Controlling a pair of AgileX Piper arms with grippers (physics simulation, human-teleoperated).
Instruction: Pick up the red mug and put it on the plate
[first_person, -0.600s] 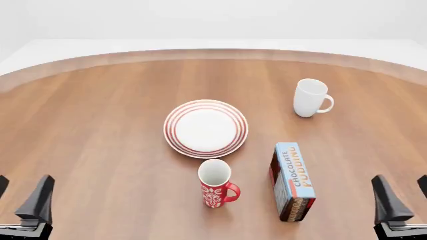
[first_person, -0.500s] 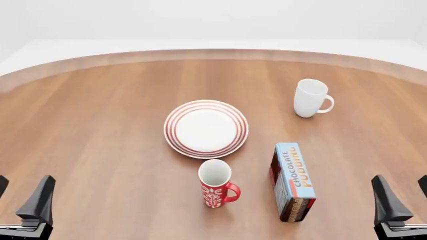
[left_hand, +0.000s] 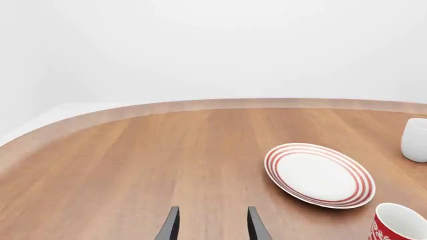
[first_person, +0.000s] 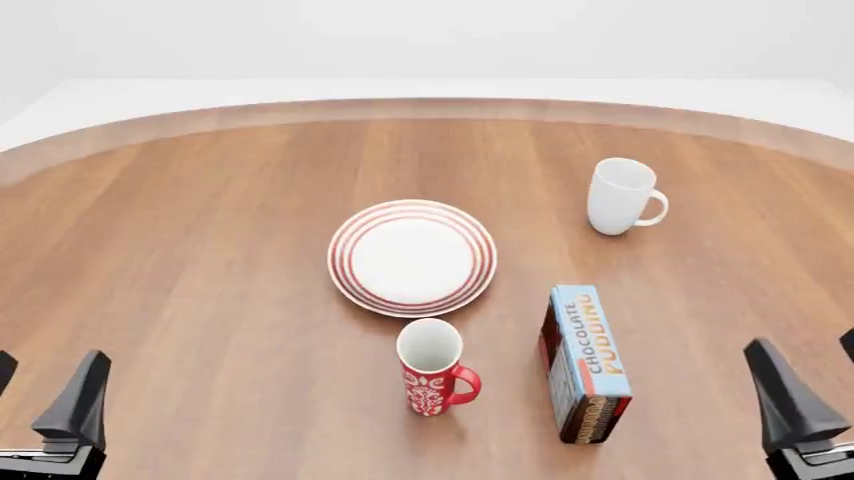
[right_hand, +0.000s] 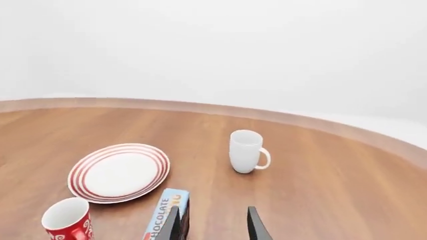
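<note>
The red mug with a white pattern stands upright on the table, handle to the right, just in front of the plate, a white plate with red rings. My left gripper is open and empty at the front left, far from the mug. My right gripper is open and empty at the front right. In the left wrist view my left gripper points past the plate and the mug. In the right wrist view my right gripper has the plate and the mug off to its left.
A chocolate pudding box stands right of the red mug, between it and my right gripper. A plain white mug stands at the back right. The table's curved far edge runs across the back.
</note>
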